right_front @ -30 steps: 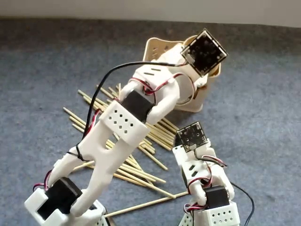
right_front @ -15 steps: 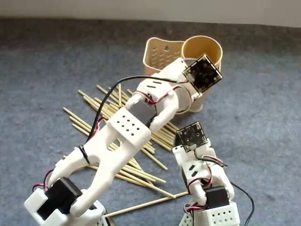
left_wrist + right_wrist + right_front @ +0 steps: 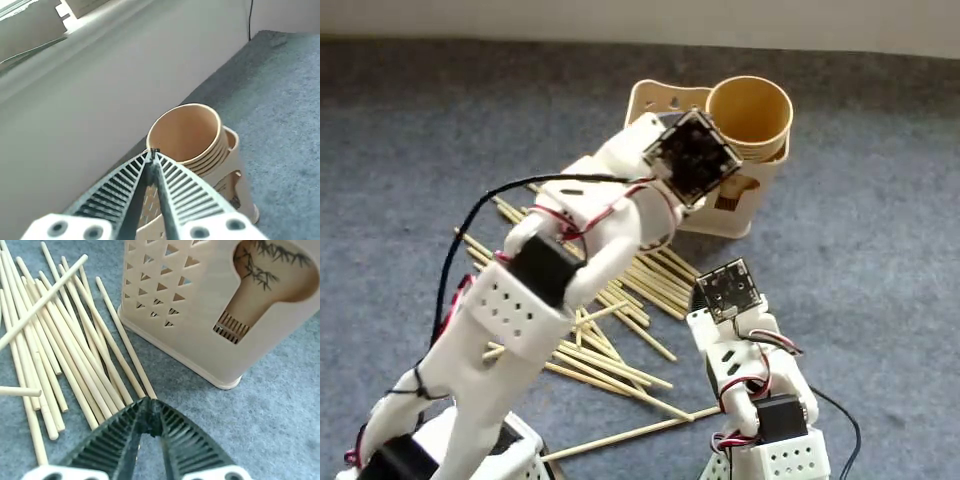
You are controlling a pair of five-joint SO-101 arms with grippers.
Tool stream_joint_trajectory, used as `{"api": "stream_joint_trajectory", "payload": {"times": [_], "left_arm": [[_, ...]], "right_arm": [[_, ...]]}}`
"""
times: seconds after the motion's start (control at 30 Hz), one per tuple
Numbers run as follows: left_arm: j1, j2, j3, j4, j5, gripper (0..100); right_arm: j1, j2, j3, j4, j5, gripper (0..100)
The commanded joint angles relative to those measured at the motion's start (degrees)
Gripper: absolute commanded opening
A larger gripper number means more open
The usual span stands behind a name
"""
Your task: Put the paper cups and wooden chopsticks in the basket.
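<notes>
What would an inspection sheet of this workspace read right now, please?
Surface: grey carpeted tabletop.
Job's things: stacked tan paper cups stand in the beige perforated plastic basket; loose wooden chopsticks lie scattered on the carpet beside it.
Clutter: nothing seen.
Grippers: left gripper shut and empty, raised by the cups; right gripper shut and empty, low by the chopsticks.
Cables: black cable loops along the left arm.
Surroundings: pale wall behind.

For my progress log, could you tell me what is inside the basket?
A nested stack of paper cups stands in the basket. The cups and the left arm hide its floor.
</notes>
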Motion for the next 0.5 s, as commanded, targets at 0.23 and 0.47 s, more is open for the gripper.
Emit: {"api": "stream_joint_trajectory", "payload": {"times": [0.23,0.47], "left_arm": [[-17.9,-33.2,20.9,4.1,-0.4,1],[-25.9,-47.9,33.1,4.5,-0.4,1]], "right_arm": [[-0.2,0.3,5.7,0.9,0.7,0.9],[-0.2,0.3,5.7,1.0,0.7,0.9]]}}
